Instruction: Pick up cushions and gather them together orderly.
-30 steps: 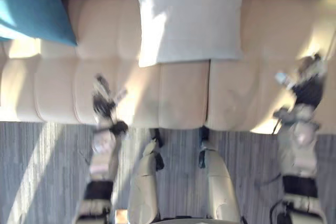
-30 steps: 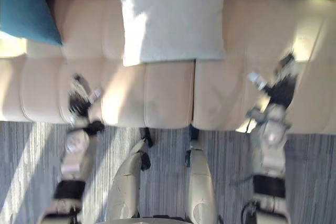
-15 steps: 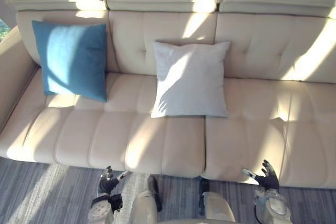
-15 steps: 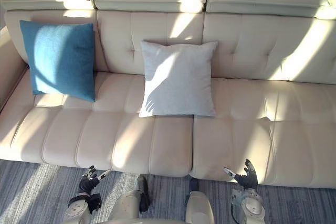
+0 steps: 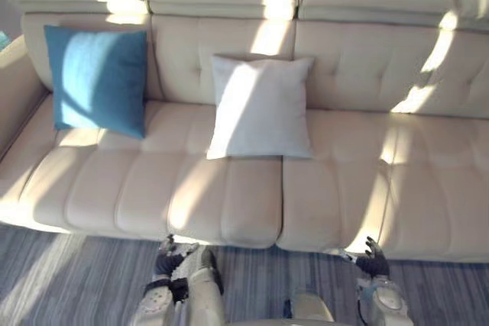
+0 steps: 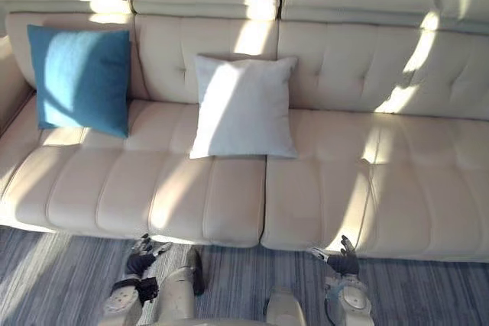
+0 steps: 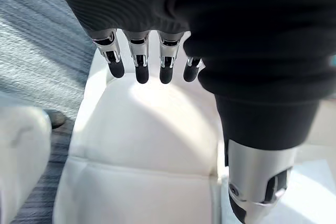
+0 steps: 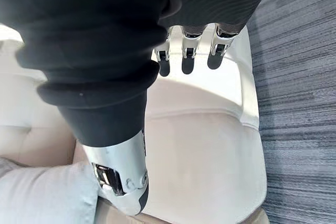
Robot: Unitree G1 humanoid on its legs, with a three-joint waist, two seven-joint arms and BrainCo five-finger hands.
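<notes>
A long cream sofa (image 5: 359, 181) runs across the scene from left to right, with a grey striped carpet (image 5: 69, 280) in front of it on the near side. Two cushions stand on the seat, each leaning back against the backrest. The blue cushion (image 5: 98, 78) is towards the left end, close to the left armrest. The pale grey cushion (image 5: 260, 106) is near the middle, its lower edge resting just by the seam between two seat sections. The two cushions are well apart, with a bare stretch of backrest and seat between them. The right part of the seat lies bare in streaks of sunlight.

Both hands are low at the near edge of the scene, over the carpet just in front of the sofa's front edge, and well apart from both cushions. The left hand (image 5: 167, 259) is near and left of centre. In its wrist view its fingers (image 7: 140, 69) are straight in a row and the thumb (image 7: 257, 182) stands apart from them, nothing between them, with the cream seat showing past the tips. The right hand (image 5: 371, 263) is near and to the right. Its fingers (image 8: 188, 61) are likewise straight and its thumb (image 8: 123, 177) is spread away, empty, pointing towards the seat. A corner of the pale grey cushion shows beside that thumb.
</notes>
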